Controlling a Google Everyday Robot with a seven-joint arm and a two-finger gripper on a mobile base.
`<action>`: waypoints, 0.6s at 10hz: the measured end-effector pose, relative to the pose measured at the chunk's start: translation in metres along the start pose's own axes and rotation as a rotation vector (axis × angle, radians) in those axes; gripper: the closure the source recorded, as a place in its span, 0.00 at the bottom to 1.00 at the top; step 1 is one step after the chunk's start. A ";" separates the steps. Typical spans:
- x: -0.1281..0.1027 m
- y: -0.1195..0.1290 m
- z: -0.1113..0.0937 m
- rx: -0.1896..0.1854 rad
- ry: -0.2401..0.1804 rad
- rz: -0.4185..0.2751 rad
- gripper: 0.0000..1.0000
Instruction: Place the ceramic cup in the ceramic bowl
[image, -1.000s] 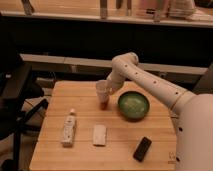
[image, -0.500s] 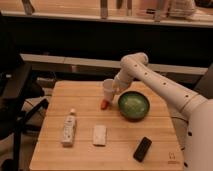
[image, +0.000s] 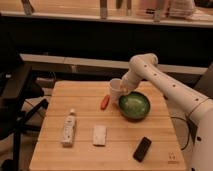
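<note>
a small white ceramic cup (image: 115, 90), tilted and held off the bench by the closed claw (image: 121, 91), hangs beside the left rim of the dark green ceramic bowl (image: 134, 106).

No text is readable anywhere; the white bottle (image: 68, 129) on the wooden table (image: 115, 152) carries a label too small to read.

The white arm (image: 165, 82) reaches in from the right, elbow raised, forearm angling down-left to the gripper (image: 121, 91), whose fingers are clamped together on a cup (image: 115, 91).
</note>
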 end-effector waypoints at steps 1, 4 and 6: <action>0.004 0.005 -0.003 0.003 0.001 0.014 0.96; 0.017 0.022 -0.012 0.011 -0.002 0.067 0.96; 0.025 0.034 -0.018 0.017 -0.001 0.094 0.96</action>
